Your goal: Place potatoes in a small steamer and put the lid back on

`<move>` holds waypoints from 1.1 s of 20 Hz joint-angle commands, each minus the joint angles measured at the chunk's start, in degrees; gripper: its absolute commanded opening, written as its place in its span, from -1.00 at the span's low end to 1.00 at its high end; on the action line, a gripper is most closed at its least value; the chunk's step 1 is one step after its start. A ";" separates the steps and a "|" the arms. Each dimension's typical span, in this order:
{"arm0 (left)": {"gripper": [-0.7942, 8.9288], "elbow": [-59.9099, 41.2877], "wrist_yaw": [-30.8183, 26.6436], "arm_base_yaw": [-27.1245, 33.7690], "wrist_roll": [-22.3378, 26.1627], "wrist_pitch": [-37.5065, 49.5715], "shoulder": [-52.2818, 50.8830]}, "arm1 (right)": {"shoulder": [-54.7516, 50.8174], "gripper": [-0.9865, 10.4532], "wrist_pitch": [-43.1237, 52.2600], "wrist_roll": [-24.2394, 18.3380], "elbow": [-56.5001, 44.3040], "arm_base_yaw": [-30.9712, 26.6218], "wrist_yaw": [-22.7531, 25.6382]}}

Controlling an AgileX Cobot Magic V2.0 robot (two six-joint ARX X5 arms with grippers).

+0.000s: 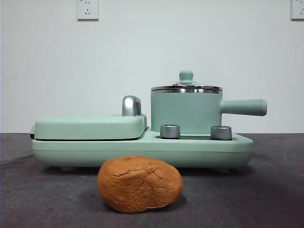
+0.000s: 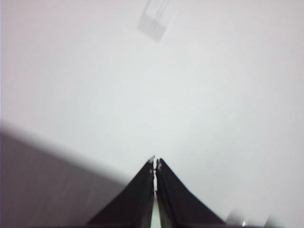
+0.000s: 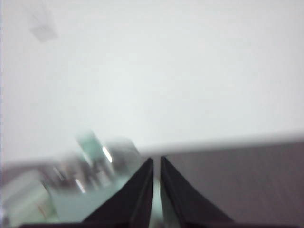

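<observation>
An orange-brown, cracked potato [image 1: 140,184] lies on the dark table in front of the appliance in the front view. The small mint-green steamer [image 1: 186,111] stands on the right of the appliance base, its handle [image 1: 243,107] pointing right. The glass lid [image 1: 186,87] with a green knob sits on the steamer. My left gripper [image 2: 155,164] is shut and empty, facing the white wall. My right gripper [image 3: 156,161] is shut and empty, with the blurred appliance [image 3: 90,161] beyond it. Neither gripper shows in the front view.
The mint-green appliance base [image 1: 142,149] carries a flat hinged griddle plate [image 1: 89,127] on the left with a steel hinge [image 1: 131,105], and two steel knobs [image 1: 170,131] at the front. A white wall with sockets [image 1: 87,9] stands behind.
</observation>
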 commanded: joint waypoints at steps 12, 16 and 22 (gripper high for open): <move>-0.82 21.88 0.13 0.04 8.76 -9.66 5.51 | 3.02 -0.80 -10.80 1.62 22.53 -0.07 0.28; -0.82 32.74 0.39 0.04 9.25 -22.53 12.41 | 7.74 -0.80 -21.84 1.60 31.89 -0.07 -0.22; -0.82 44.59 11.06 0.04 17.53 -33.35 24.85 | 18.27 -0.80 -33.97 -2.21 42.14 -0.07 -7.65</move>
